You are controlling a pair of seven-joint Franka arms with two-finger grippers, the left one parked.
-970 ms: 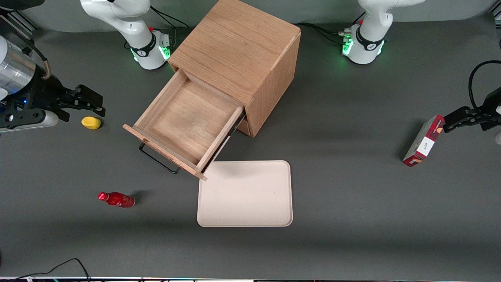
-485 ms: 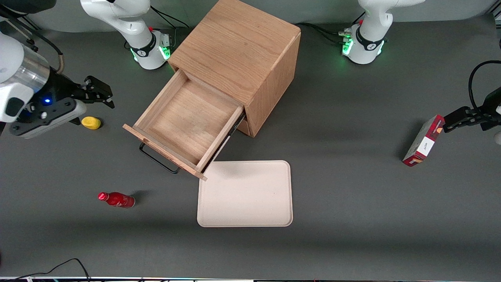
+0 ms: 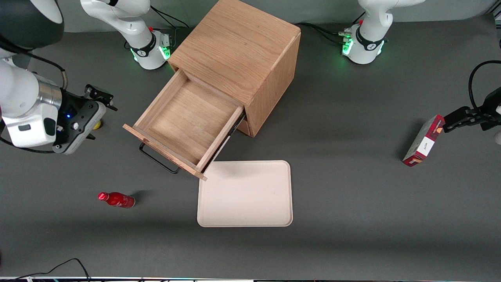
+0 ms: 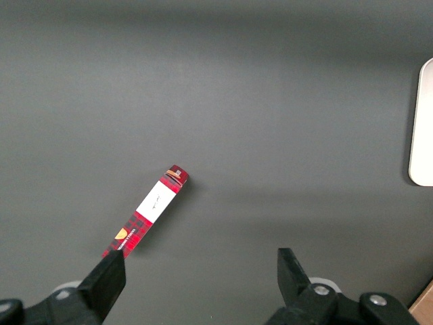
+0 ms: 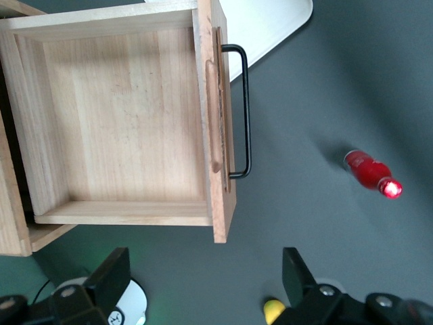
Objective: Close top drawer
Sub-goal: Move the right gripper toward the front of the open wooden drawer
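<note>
One drawer stands pulled out: the top drawer projects from the wooden cabinet toward the front camera and the working arm's end of the table, its front panel hanging over the table just beside a corner of the beige tray. The black wire handle runs along that front panel. The gripper hovers above the table beside the drawer, toward the working arm's end and clear of it, its fingers spread apart and empty; a yellow object lies almost under it.

Handling (a judgement): the drawer is a rigid, light wooden box on side runners and should slide with a modest, steady push. Pressure is best applied flat against the middle of the front panel, or on the handle, along the drawer's own axis; an off-centre push may skew it in the runners.

Containers: the drawer's interior shows bare wood and holds nothing. The tray likewise carries nothing. A red bottle lies on the table near the drawer's front, and a red box lies toward the parked arm's end.
</note>
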